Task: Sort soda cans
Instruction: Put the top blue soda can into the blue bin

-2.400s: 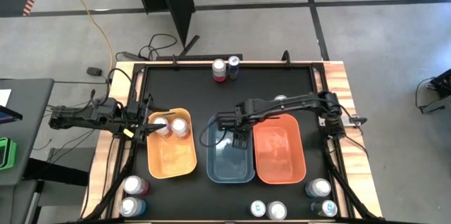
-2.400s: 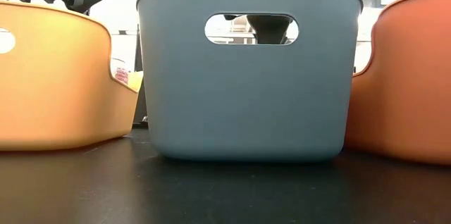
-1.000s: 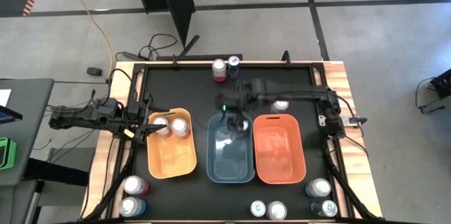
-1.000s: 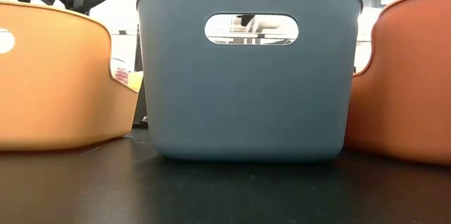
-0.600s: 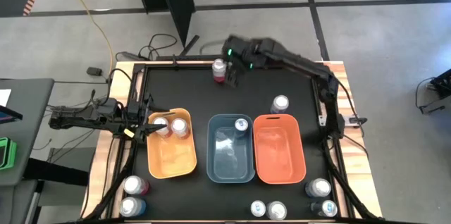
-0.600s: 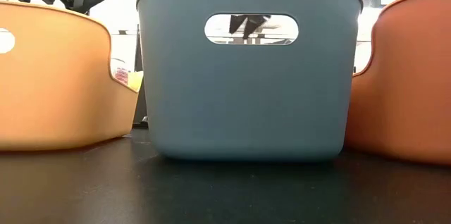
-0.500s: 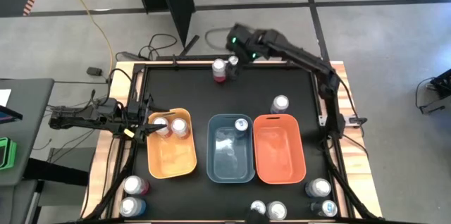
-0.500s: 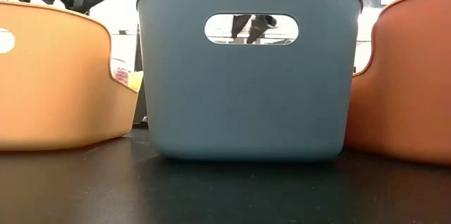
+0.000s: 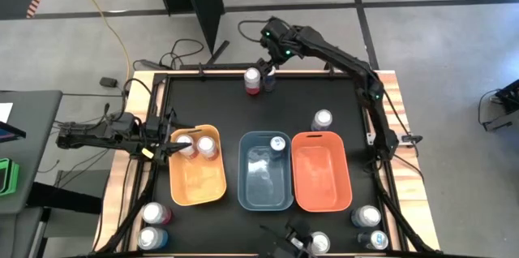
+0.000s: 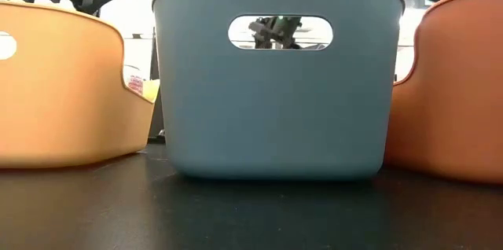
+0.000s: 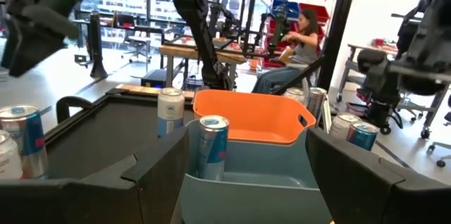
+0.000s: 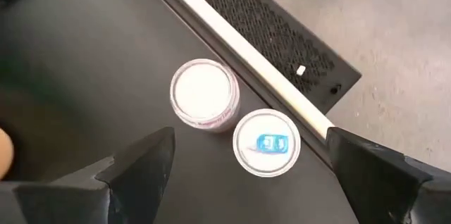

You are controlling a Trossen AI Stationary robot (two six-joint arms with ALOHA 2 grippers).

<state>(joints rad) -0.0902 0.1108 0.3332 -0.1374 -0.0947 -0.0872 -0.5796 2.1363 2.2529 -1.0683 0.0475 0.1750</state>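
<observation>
The right tool (image 12: 243, 175) is hovering spread wide over a red can (image 12: 204, 91) and a blue can (image 12: 266, 143) touching at the bench's (image 9: 219, 104) far edge. Smooth, rigid, likely light; gripping mid-body seems best. The left tool (image 9: 168, 146) is waiting open-jawed over the orange bin (image 9: 197, 185).

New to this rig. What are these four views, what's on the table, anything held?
Two dark robot arms at a black table. The high view looks straight down; the low view sits at table height in front of the blue bin; each wrist view looks past one arm's fingers. Three bins sit in a row: orange bin, blue bin, red-orange bin. Soda cans stand around the table edges, two in the orange bin, one in the blue. The right pincer hangs open above a red can and a blue can at the far edge, holding nothing. The left pincer, at the orange bin, is open and empty.
</observation>
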